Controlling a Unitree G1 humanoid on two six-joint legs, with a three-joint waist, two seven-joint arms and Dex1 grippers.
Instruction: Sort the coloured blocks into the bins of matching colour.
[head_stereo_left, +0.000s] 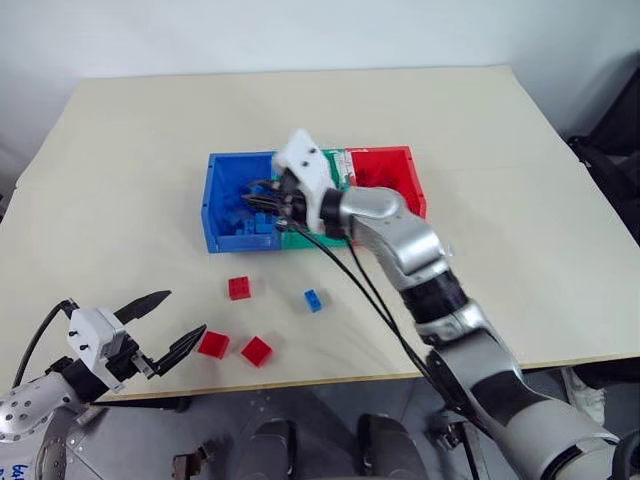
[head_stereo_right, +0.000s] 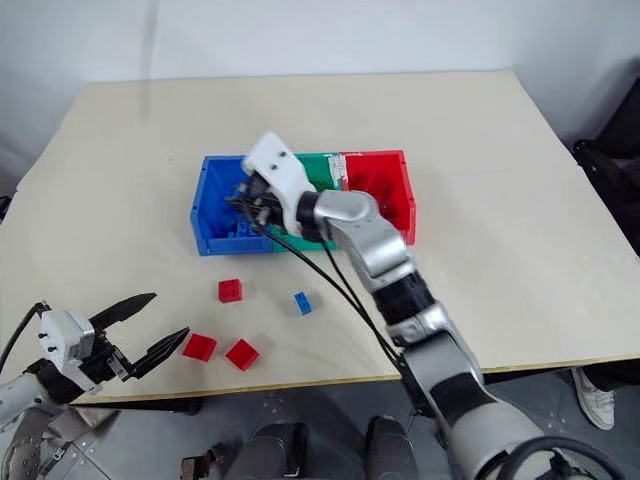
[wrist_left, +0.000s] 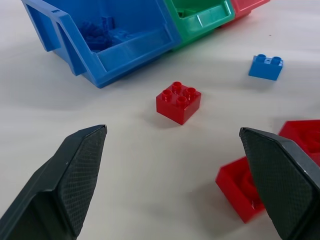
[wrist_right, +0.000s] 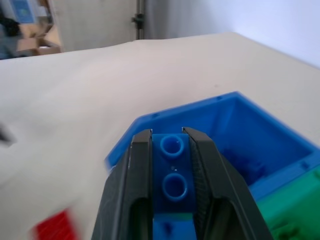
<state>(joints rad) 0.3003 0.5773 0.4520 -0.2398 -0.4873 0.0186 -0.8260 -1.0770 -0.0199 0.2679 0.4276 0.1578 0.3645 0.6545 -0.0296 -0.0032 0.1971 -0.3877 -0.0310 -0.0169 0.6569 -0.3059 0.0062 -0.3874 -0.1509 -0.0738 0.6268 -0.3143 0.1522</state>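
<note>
The blue bin (head_stereo_left: 212, 205), the green bin (head_stereo_right: 322, 168) and the red bin (head_stereo_left: 385, 152) stand joined in a row mid-table. Above the blue bin hangs my right gripper (head_stereo_left: 262, 195), shut on a small blue block (wrist_right: 173, 170). Several blue blocks lie inside that bin (wrist_left: 107, 32). On the table in front are three red blocks (head_stereo_left: 239, 288) (head_stereo_left: 213, 344) (head_stereo_left: 256, 351) and one blue block (head_stereo_left: 313, 299). My left gripper (head_stereo_left: 170, 325) stands open and empty near the front left edge, just left of the two nearest red blocks.
The pale table (head_stereo_left: 120, 180) has wide bare room behind the bins and to their left and right. Black cables (head_stereo_left: 375, 300) hang from my right arm over the table beside the loose blue block.
</note>
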